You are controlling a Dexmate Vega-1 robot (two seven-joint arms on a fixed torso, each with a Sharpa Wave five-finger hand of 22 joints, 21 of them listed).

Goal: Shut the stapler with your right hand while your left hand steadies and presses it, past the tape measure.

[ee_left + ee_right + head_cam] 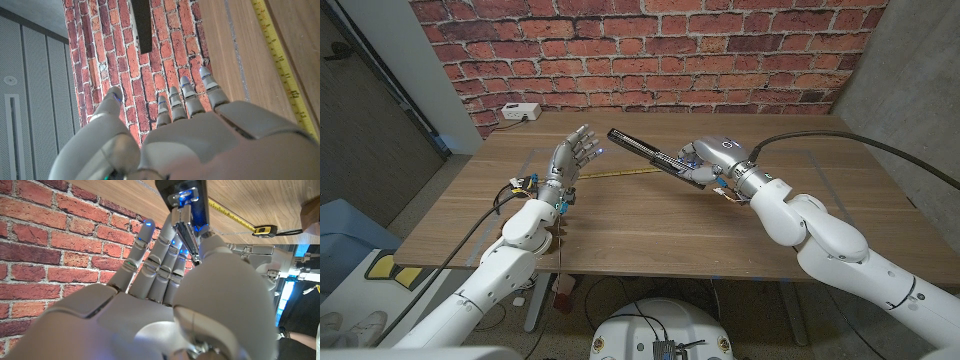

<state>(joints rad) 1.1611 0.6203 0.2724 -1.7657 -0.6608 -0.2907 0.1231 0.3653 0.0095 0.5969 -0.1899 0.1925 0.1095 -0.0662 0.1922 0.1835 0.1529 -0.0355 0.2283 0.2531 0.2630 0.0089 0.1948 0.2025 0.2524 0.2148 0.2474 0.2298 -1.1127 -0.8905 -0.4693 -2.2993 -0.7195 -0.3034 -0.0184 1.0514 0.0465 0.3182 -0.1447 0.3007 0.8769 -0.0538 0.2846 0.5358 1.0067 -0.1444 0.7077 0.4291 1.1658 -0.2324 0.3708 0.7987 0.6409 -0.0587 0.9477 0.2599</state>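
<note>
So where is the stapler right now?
In the head view the stapler is held above the table by the right hand, right of centre, over the tape measure.

Lighting is even and moderately bright from overhead. Shadows on the counter (pixel 650 215) are soft. Wrist views blur near the lens.

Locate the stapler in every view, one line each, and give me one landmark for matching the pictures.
Head view: the stapler is held above the table by the right hand, its black top arm reaching toward the left hand.
Left wrist view: a dark bar against the brick wall, beyond the fingertips, likely the stapler's tip.
Right wrist view: the stapler lies in the right hand's fingers, metal magazine exposed.
Shared landmark: the yellow tape measure on the table.
</note>
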